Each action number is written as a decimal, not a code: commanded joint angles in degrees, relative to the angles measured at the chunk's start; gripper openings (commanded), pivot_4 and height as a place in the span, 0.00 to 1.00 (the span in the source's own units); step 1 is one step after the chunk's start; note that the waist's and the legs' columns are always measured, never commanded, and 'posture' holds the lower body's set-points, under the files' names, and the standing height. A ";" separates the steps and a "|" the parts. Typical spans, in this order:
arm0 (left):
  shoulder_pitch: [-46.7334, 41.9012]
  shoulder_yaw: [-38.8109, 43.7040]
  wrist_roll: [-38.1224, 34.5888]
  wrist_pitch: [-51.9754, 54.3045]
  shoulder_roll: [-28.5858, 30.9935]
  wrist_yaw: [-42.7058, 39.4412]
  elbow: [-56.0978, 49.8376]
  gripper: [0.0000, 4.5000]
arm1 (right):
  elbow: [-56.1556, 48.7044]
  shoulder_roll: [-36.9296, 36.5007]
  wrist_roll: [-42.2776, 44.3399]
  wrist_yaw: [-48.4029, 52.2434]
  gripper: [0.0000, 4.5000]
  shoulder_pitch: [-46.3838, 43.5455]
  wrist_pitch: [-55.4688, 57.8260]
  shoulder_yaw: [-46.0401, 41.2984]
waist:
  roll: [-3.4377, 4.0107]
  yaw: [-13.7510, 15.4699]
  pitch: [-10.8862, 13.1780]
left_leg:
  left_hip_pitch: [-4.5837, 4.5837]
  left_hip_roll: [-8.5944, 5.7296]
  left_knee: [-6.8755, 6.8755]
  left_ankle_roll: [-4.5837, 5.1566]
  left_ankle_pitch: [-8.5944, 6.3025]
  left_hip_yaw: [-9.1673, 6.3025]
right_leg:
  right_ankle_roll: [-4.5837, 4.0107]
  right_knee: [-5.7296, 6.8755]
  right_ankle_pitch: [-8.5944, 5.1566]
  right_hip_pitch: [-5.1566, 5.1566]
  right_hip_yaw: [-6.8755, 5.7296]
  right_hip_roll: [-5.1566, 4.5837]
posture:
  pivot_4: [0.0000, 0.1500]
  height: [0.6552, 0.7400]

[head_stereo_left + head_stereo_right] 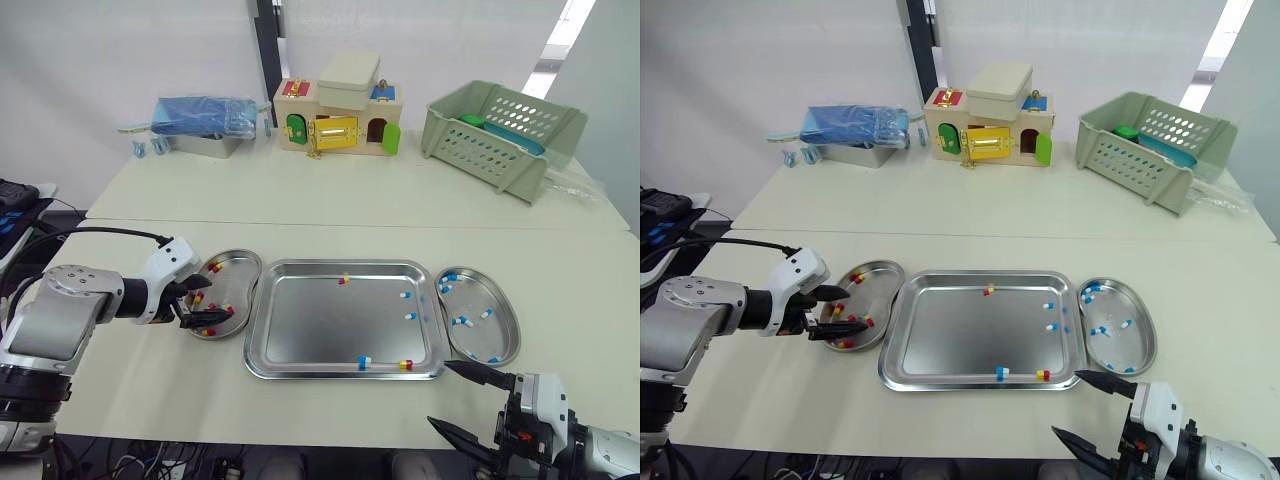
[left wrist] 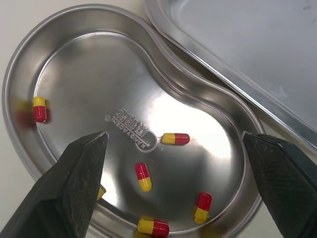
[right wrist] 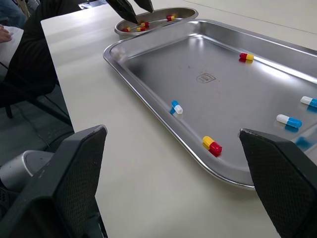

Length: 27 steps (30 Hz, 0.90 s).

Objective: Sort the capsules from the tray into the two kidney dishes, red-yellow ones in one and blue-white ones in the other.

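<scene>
The steel tray [image 1: 320, 325] lies mid-table. It holds two red-yellow capsules [image 1: 344, 280] [image 1: 406, 365] and three blue-white capsules [image 1: 365, 362] [image 1: 407, 294] [image 1: 410, 316]. Left of it, the left kidney dish [image 1: 240, 268] holds several red-yellow capsules [image 2: 143, 177]. The right kidney dish [image 1: 505, 335] holds several blue-white capsules [image 1: 462, 321]. My left gripper [image 1: 203, 303] hangs open just above the left dish, nothing between its fingers [image 2: 79, 173]. My right gripper [image 1: 440, 393] is open and empty, near the table's front edge by the tray's front right corner.
On the far table stand a wooden toy house [image 1: 340, 110], a green slotted basket [image 1: 500, 135] and a blue bag on a metal tray [image 1: 205, 125]. A seam [image 1: 350, 224] separates the two tables. Bare tabletop lies in front of the tray.
</scene>
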 commanded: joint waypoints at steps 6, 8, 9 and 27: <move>0.13 1.10 -0.36 -0.64 1.28 0.23 -0.34 1.00 | -5.37 -1.17 4.12 -1.38 1.00 -0.76 2.64 -3.91 | 0.00 0.01 0.00 | 0.00 0.00 0.00 0.00 0.00 0.00 | 0.00 0.00 0.00 0.00 0.00 0.00 | 1.00 1.00; 0.13 1.73 -0.60 -0.73 1.46 0.28 -0.33 1.00 | -6.48 -1.93 5.85 -1.79 1.00 -0.77 4.44 -5.55 | 0.00 0.02 0.00 | -0.01 0.00 0.00 0.00 0.00 -0.01 | 0.00 0.00 0.00 0.00 0.00 0.00 | 1.00 1.00; 0.25 2.72 -1.22 -1.00 1.53 0.12 -0.64 1.00 | -7.15 -2.89 8.26 -2.15 1.00 -0.87 6.51 -7.42 | 0.00 0.02 0.00 | -0.01 0.00 0.00 0.00 0.00 0.00 | 0.00 0.00 0.00 0.00 0.00 0.00 | 1.00 1.00; 22.57 30.74 -2.16 -15.21 12.17 -5.44 12.29 1.00 | 20.41 -26.52 7.23 8.86 1.00 -7.64 25.41 -29.25 | -0.07 -0.51 0.04 | -0.01 0.02 -0.06 0.02 -0.01 0.16 | -0.01 -0.05 0.00 -0.07 0.07 -0.02 | 1.00 1.00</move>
